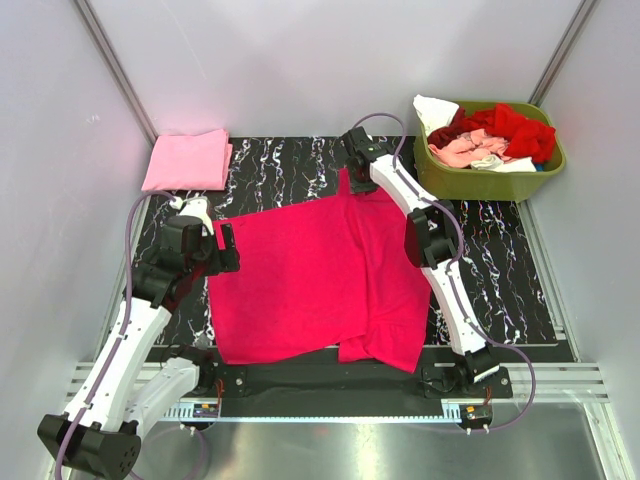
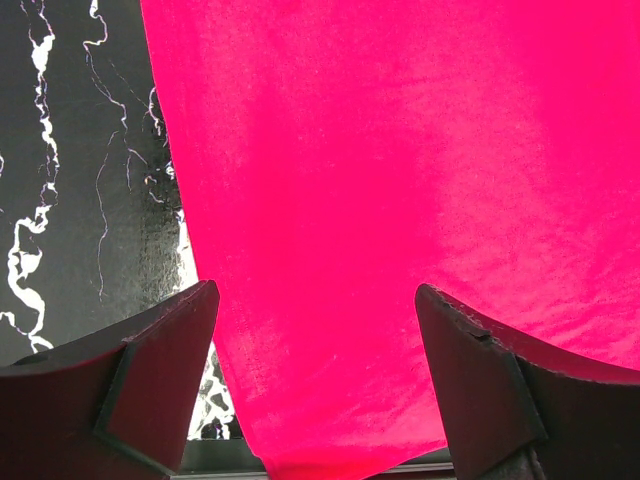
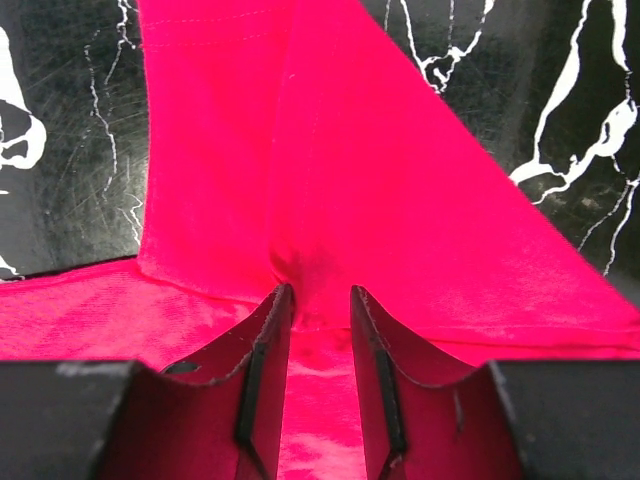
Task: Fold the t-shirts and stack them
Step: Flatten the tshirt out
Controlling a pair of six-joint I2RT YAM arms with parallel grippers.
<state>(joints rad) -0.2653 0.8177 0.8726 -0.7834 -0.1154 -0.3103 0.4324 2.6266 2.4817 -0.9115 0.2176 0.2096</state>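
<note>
A bright magenta-pink t-shirt (image 1: pixel 320 275) lies spread on the black marbled mat (image 1: pixel 500 270). My left gripper (image 1: pixel 222 252) is open over the shirt's left edge; in the left wrist view the wide-apart fingers (image 2: pixel 170 345) frame the cloth (image 2: pixel 400 180) and its hem. My right gripper (image 1: pixel 348 172) is at the shirt's far edge. Its fingers (image 3: pixel 265 340) are closing on a puckered fold of the magenta cloth (image 3: pixel 330 150), which rises to a peak. A folded light pink t-shirt (image 1: pixel 187 160) lies at the far left.
An olive-green basket (image 1: pixel 440 175) at the far right holds red (image 1: pixel 515 128), salmon (image 1: pixel 465 150) and white (image 1: pixel 432 108) shirts in a heap. Grey walls close in the left, back and right. A metal rail (image 1: pixel 330 385) runs along the near edge.
</note>
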